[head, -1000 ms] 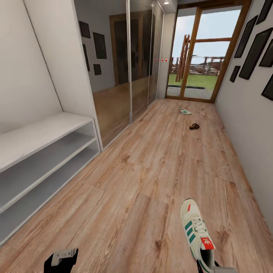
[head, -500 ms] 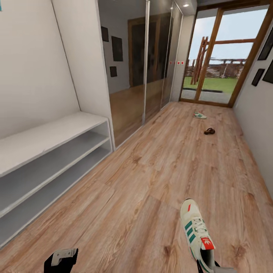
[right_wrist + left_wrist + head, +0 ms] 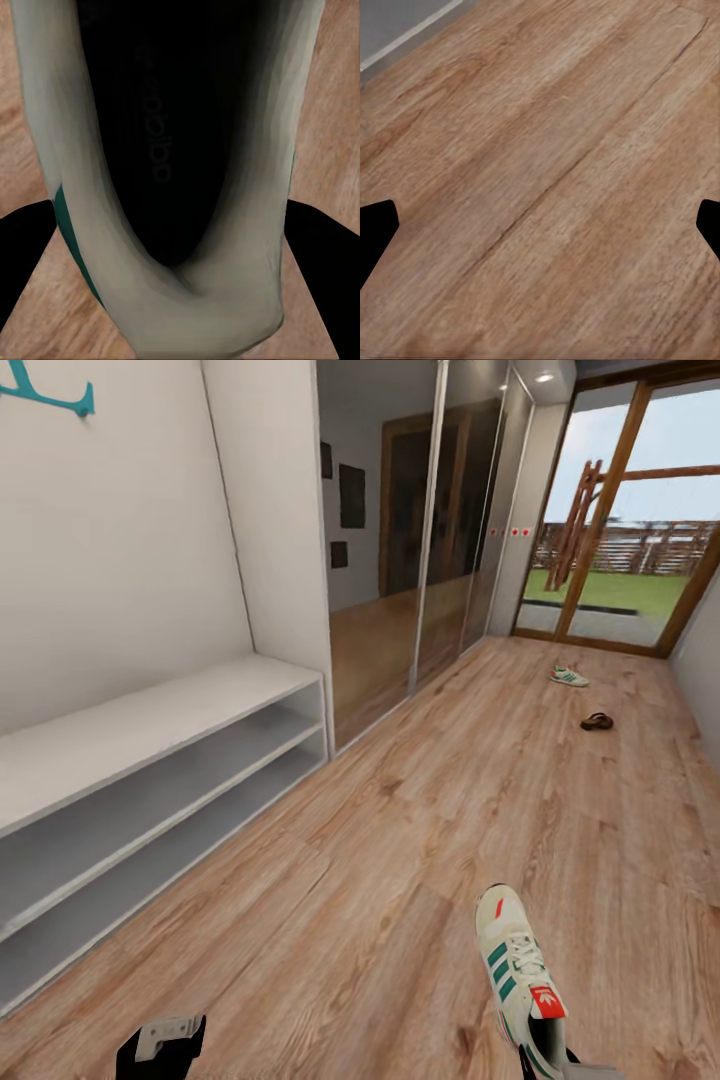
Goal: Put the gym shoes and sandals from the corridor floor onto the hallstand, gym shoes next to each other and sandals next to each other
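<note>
Held gym shoe point(image 3: 515, 965): white low-top w/ three green side stripes, white laces, red tongue label, small red mark on toe; toe points away from robot, heel at right gripper point(image 3: 545, 1066), above the corridor floor point(image 3: 400, 840). In right wrist view the shoe point(image 3: 169, 172) shows a dark insole w/ faint lettering, white collar, green patch on the side.

Right gripper: closed on the held shoe's heel; its dark fingers point(image 3: 319, 262) sit either side of the heel in right wrist view.

Left gripper point(image 3: 160, 1045): low over the floor, well apart from the held shoe on its left; carries nothing. In left wrist view the dark fingertips point(image 3: 375, 232) stand wide apart at the frame edges, so the jaws are spread, w/ bare planks point(image 3: 547, 195) between.

Second gym shoe point(image 3: 568, 677): same white/green look, lies on the floor far beyond the held shoe, near the glass door point(image 3: 620, 540).

Sandal point(image 3: 597, 721): dark reddish-brown, on the floor just beside the second gym shoe, nearer the robot; detail too small to tell.

Hallstand point(image 3: 150, 760): light grey, wide low bench w/ two open shelf rows under it; left of the held shoe, against the wall.

Wardrobe point(image 3: 420, 540): dark glass fronts, beyond the hallstand.

Hook point(image 3: 50, 395): teal, on the wall above the hallstand.

Floor: light brown wood-grain planks.
</note>
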`<state>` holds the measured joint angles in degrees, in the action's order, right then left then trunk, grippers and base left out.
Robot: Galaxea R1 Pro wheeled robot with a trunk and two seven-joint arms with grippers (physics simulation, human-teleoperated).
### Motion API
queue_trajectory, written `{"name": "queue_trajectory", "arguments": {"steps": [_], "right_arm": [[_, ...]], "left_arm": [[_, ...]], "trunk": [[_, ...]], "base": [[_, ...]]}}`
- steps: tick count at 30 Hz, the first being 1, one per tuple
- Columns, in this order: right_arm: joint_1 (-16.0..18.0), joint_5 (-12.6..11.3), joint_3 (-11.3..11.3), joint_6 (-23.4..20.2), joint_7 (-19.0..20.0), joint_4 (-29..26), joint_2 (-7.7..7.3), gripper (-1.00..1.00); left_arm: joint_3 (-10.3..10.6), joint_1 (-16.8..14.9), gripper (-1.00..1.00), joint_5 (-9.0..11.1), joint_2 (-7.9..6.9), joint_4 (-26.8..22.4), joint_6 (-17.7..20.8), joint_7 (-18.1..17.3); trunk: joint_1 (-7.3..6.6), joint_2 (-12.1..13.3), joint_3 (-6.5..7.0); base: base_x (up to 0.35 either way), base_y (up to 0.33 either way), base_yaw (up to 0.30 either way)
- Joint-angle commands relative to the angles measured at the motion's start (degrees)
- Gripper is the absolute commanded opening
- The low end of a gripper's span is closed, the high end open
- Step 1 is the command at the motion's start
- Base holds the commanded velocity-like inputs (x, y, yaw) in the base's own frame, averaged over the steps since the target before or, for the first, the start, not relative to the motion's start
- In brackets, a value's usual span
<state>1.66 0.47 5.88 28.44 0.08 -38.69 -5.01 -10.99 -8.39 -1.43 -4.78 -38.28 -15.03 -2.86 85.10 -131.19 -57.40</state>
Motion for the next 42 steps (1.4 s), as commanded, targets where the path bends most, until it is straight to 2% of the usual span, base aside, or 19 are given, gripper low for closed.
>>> {"name": "queue_trajectory", "arguments": {"steps": [1,42], "right_arm": [[0.01,0.06,0.07,0.16,0.01,0.02,0.0,-1.0],[0.01,0.06,0.1,0.16,0.01,0.02,0.0,-1.0]], "left_arm": [[-0.2,-0.05,1.0,-0.15,0.03,0.05,-0.18,-0.3],[-0.17,-0.05,1.0,-0.13,0.12,0.13,-0.18,-0.3]], "trunk": [[-0.01,-0.02,0.01],[-0.01,-0.02,2.23]], "base": [[0.0,0.0,0.235],[0.0,0.004,0.235]]}}
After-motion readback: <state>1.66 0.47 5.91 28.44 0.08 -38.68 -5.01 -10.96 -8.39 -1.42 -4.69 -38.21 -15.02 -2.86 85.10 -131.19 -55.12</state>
